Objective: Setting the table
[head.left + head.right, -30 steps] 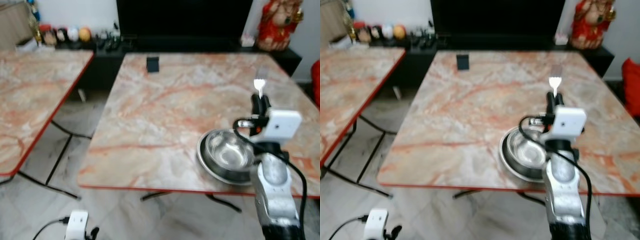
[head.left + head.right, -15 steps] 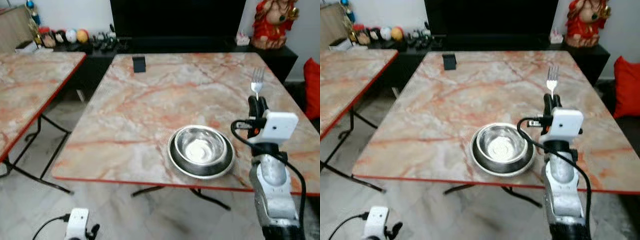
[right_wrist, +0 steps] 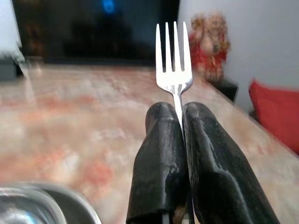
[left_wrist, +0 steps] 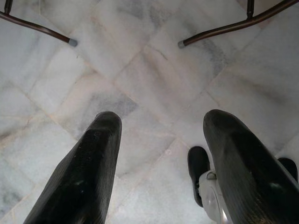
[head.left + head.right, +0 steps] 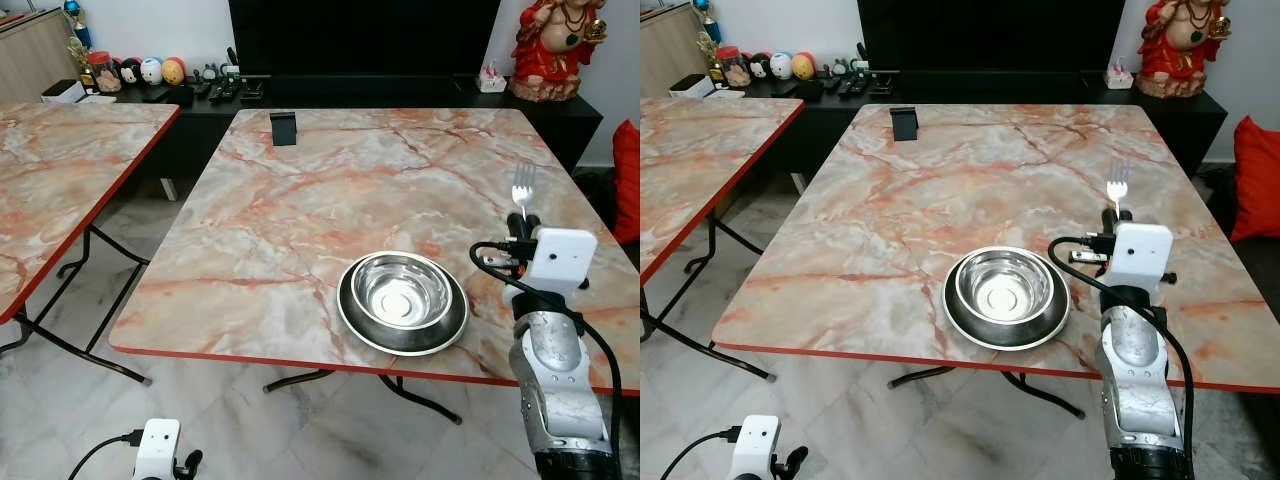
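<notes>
A silver fork [image 3: 173, 56] is held about level, tines forward, its handle clenched between the two black fingers of the right gripper [image 3: 181, 122]. Gripper and fork are held above the right side of the marble table [image 5: 330, 190], just beside a steel bowl [image 5: 402, 290] that sits inside a wider steel plate [image 5: 402, 330] near the table's front edge. That front edge is trimmed in red, and the bowl and plate lie close to it, while the broad middle and far part of the tabletop lie bare apart from a small black stand [image 5: 284, 128] near the far edge. The right arm [image 5: 553, 390] rises in front of the table's right front corner and covers part of it.

A second marble table [image 5: 60, 180] stands to the left, with a strip of tiled floor [image 5: 150, 260] between the two. Beyond them runs a low dark cabinet [image 5: 400, 90] with small ornaments, a red figurine [image 5: 556, 45] at its right end. A red cushion [image 5: 1255, 175] is cut off at the right.

The left gripper [image 4: 161, 158] hangs low over the pale floor tiles, its fingers spread apart with nothing between them, near the tables' metal legs [image 4: 224, 30].
</notes>
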`<state>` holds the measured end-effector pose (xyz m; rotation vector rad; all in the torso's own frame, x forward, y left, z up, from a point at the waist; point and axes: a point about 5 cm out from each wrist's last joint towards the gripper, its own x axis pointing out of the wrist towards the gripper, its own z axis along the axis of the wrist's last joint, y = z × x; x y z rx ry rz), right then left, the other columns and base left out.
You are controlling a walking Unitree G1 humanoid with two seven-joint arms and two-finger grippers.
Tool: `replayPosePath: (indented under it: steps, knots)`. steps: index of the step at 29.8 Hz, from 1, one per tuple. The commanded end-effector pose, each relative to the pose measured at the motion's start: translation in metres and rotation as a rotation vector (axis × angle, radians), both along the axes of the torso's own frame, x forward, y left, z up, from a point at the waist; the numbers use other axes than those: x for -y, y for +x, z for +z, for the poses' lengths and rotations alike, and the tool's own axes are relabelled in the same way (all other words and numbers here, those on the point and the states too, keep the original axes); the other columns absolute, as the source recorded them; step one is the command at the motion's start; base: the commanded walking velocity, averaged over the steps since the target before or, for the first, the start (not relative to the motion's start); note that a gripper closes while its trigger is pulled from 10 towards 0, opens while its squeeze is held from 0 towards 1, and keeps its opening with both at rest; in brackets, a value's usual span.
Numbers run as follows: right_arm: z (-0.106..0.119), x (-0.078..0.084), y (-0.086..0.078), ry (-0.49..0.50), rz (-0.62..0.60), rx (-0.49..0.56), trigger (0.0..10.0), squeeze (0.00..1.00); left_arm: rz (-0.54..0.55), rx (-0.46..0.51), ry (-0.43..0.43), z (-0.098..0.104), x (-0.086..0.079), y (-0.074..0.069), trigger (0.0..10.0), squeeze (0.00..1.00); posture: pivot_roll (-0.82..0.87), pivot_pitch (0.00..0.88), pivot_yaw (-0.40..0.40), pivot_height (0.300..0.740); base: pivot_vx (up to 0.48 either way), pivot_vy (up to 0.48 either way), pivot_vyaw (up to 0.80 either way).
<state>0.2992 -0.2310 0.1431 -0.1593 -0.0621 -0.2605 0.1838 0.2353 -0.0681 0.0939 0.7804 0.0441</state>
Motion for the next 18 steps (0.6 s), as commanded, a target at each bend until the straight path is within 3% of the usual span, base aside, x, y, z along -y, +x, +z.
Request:
replayPosePath:
  steps: [1, 6, 14, 18]
  knots:
    - [-0.004, 0.011, 0.000, 0.023, -0.043, -0.056, 10.0, 0.00, 0.008, -0.013, 0.001, -0.001, -0.003, -0.003, 10.0, 0.00, -0.03, 0.000, 0.030, 0.740, 0.000, 0.000, 0.00]
    - [-0.005, 0.014, 0.000, 0.015, -0.009, -0.115, 10.0, 0.00, 0.008, -0.013, 0.000, -0.001, -0.003, -0.003, 10.0, 0.00, -0.03, 0.000, 0.031, 0.740, 0.000, 0.000, 0.00]
    - [-0.029, 0.009, -0.008, -0.004, 0.076, -0.293, 10.0, 0.00, -0.002, -0.011, -0.006, -0.001, -0.001, -0.002, 10.0, 0.00, -0.03, 0.000, 0.038, 0.740, 0.000, 0.000, 0.00]
    - [-0.034, 0.010, -0.009, -0.005, 0.079, -0.330, 10.0, 0.00, -0.004, -0.010, -0.006, -0.001, -0.001, -0.002, 10.0, 0.00, -0.03, 0.000, 0.039, 0.740, 0.000, 0.000, 0.00]
